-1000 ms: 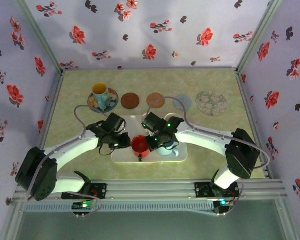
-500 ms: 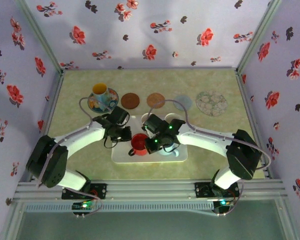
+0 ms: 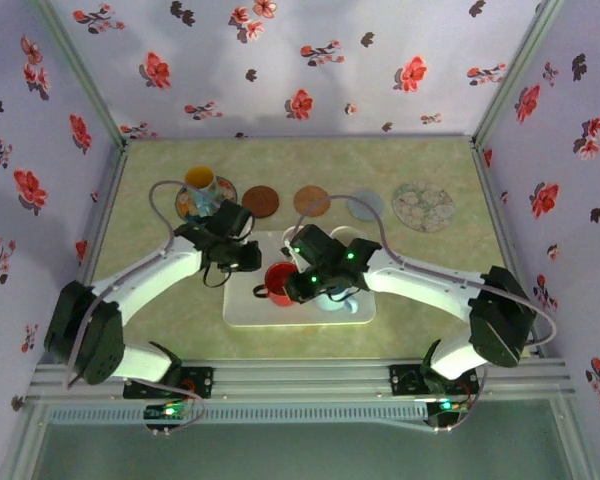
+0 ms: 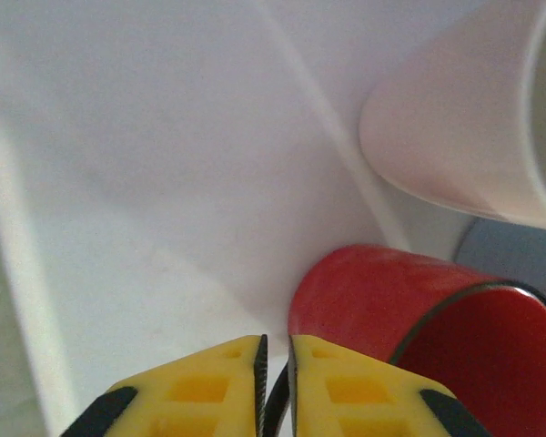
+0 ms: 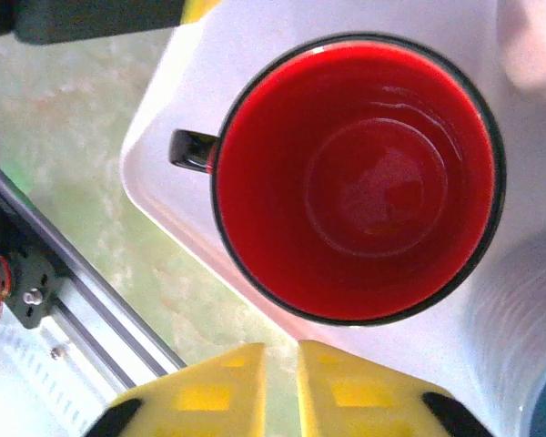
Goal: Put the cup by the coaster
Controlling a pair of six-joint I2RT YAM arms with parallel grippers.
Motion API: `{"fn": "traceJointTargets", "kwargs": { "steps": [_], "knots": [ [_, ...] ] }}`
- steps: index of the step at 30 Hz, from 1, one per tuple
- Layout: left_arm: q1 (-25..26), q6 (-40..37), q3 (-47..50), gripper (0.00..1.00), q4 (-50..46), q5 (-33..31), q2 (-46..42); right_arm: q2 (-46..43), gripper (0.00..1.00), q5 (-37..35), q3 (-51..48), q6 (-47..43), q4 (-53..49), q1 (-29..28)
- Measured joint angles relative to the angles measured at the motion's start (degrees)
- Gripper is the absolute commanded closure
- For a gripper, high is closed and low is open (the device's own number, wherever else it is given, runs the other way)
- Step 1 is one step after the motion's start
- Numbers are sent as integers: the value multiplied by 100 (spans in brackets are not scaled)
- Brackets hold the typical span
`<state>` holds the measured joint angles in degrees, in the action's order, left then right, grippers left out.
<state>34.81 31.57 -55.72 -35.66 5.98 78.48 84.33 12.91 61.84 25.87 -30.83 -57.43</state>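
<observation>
**Red cup on the tray, both claws empty**

You have the green marbled table (image 3: 410, 306) boxed in by flowered walls. The two white arms bend inward from the near edge and meet over its middle. Beneath them lies the white tray (image 3: 242, 310), set apart from the row of round mats along the far side.

That row runs left to right:
- a patterned coaster (image 3: 188, 208) with a yellow cup (image 3: 200, 182) standing on it
- a dark brown coaster (image 3: 261, 201)
- an orange-brown coaster (image 3: 311, 201)
- a grey-blue coaster (image 3: 365, 206)
- a larger flowered mat (image 3: 423, 207)

Your task piece, the red cup (image 3: 278, 284), stands upright on the tray's left half, well apart from the coasters. It is empty inside. On the same tray there is a white cup (image 4: 455, 127) just beyond it. A pale blue cup (image 3: 332, 298) sits at its right, mostly hidden under the right arm.

The right gripper (image 5: 280, 364) hangs over the tray, just above the red cup's rim and not touching it. Its yellow fingers are parted by a narrow gap and nothing is between them. The left gripper (image 4: 275, 364) hangs well above the tray next to the red cup's outer wall. Its fingers are pressed almost together, with only a dark slit between them, and it pinches nothing. You cannot tell from the wrist view whether it brushes the cup.

The cup's small black handle (image 5: 189, 148) points toward the tray's left side.
</observation>
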Motion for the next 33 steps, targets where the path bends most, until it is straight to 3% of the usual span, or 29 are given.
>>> {"fn": "traceJointTargets", "kwargs": {
  "steps": [6,8,11,17,25,33],
  "knots": [
    [-37,-555,-125,60,-514,-90,-688,-542,48,-181,-59,-278,7,7],
    [-39,-828,-125,37,-726,-85,-898,-800,30,-238,-162,-378,13,17],
    [-44,-1185,-131,19,-1064,-48,-1165,-1189,1,-350,-319,-494,15,17],
    [-44,-1773,-223,1,-1513,212,-1405,-2048,0,-699,-732,-640,55,39],
    [52,-2041,-254,0,-1449,743,-968,-2909,1,-1104,-1108,-636,52,210],
    [240,-2037,-59,0,-822,979,-597,-3132,1,-1174,-1294,-619,2,415]
  ]
}}
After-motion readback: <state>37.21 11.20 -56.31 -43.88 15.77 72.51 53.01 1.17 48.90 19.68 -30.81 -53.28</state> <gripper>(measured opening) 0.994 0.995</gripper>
